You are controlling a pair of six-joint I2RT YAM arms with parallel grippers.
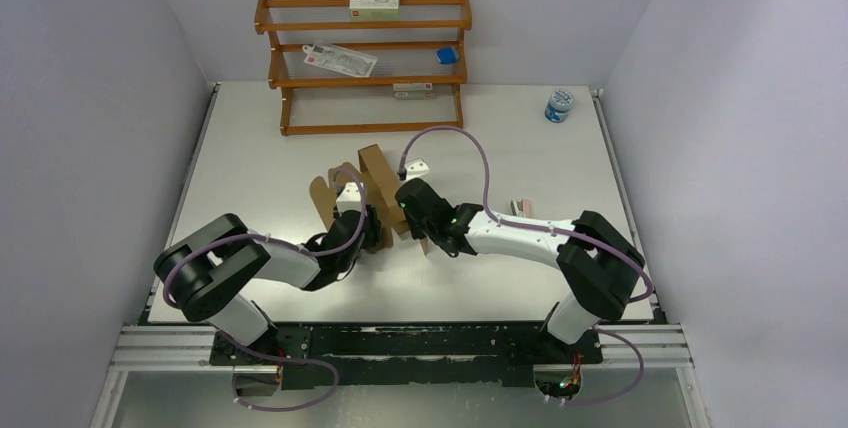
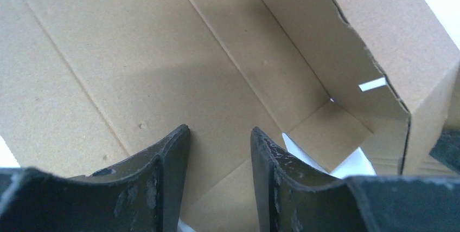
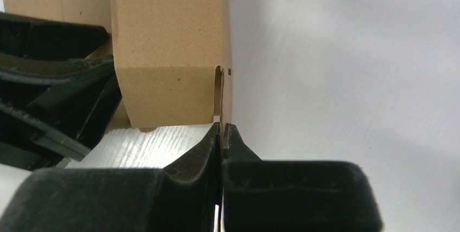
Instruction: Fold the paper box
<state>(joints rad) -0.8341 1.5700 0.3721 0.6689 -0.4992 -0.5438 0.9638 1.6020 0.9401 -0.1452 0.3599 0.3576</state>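
The paper box (image 1: pixel 372 183) is plain brown cardboard, partly raised at the table's middle with walls and flaps standing. My left gripper (image 1: pixel 362 228) is open inside it, both fingertips (image 2: pixel 179 140) over the creased inner floor (image 2: pixel 135 64), nothing between them. A standing wall (image 2: pixel 347 42) rises on the right of the left wrist view. My right gripper (image 1: pixel 408 198) is shut on a thin edge-on cardboard flap (image 3: pixel 227 88) at the box's (image 3: pixel 168 53) right side, the flap pinched at the fingertips (image 3: pixel 223 130). The left gripper's black body shows at the left of the right wrist view.
A wooden rack (image 1: pixel 362 63) with printed cartons and a blue item stands at the back. A blue-lidded jar (image 1: pixel 559 104) sits back right. A small pink-and-white item (image 1: pixel 522 208) lies behind my right arm. Grey walls close both sides.
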